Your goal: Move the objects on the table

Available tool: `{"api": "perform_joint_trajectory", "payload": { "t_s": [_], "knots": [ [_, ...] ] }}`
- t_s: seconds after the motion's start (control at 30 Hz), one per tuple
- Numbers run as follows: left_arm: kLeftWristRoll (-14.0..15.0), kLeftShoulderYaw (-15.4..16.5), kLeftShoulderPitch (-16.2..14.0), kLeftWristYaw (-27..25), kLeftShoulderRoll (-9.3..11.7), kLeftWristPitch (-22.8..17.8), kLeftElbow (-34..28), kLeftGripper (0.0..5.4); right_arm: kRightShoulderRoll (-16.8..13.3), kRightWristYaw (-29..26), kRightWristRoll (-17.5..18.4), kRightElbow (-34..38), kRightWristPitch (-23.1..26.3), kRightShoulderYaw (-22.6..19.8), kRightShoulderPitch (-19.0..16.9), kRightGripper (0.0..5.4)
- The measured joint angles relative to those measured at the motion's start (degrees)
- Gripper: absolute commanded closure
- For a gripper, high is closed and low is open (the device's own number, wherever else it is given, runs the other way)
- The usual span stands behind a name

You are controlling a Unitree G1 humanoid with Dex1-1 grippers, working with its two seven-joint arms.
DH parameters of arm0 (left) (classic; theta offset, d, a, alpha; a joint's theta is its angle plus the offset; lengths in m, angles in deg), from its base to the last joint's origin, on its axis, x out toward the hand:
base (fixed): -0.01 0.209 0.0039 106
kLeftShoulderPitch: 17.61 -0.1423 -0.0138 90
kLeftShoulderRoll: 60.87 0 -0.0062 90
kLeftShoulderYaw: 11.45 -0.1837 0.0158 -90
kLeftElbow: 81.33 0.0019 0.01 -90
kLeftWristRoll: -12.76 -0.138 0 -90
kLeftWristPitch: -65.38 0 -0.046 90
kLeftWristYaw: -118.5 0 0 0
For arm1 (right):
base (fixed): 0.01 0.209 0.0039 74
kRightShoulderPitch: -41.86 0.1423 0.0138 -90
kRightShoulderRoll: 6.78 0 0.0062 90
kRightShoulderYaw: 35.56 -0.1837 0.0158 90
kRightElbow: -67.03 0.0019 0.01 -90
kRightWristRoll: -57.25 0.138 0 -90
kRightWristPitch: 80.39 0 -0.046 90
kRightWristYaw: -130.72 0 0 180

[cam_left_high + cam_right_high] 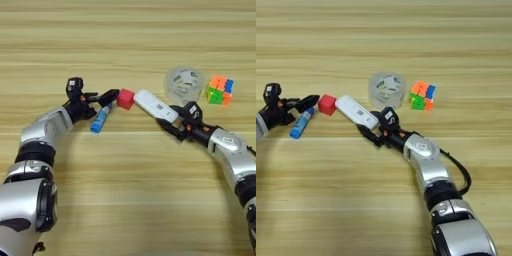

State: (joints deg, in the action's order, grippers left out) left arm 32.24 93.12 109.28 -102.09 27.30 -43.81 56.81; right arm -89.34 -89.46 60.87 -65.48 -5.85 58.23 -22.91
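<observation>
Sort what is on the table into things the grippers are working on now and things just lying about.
In hand:
- white bar, at the right gripper
- red cube, at the left gripper's fingertips
- blue tube, just beside the left gripper

Lying about:
- clear tape roll
- puzzle cube

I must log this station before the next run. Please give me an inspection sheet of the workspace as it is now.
Surface: wooden table, plank stripes.
Job's things: red cube; blue tube beside it; white bar.
Clutter: clear tape roll; puzzle cube right of it.
Grippers: left gripper at red cube, open; right gripper shut on white bar's end.
Cables: black cable along right arm.
Surroundings: nothing seen.
</observation>
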Motion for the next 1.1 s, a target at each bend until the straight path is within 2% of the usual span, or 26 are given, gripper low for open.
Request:
{"api": "perform_joint_trajectory", "payload": {
  "t_s": [0.33,0.53,0.8,1.1],
  "knots": [
    [-1.4,-1.4,-1.8,2.8,-0.2,8.7,-3.2,0.0,0.0,0.2,0.0,2.4,0.8,0.0,-1.1,2.5],
    [-1.1,-2.2,-2.6,2.5,-0.6,8.3,-5.3,0.0,-0.1,0.7,0.0,5.0,1.3,0.0,-1.8,2.5],
    [-0.9,-2.6,-3.9,2.1,-1.5,6.3,-7.5,0.0,-0.5,1.2,0.0,12.2,2.7,0.4,-4.8,2.5],
    [0.1,-2.9,-4.5,1.3,-2.1,3.8,-9.6,0.0,-0.6,2.0,0.0,18.2,4.8,0.9,-6.4,2.5]
  ]
}}
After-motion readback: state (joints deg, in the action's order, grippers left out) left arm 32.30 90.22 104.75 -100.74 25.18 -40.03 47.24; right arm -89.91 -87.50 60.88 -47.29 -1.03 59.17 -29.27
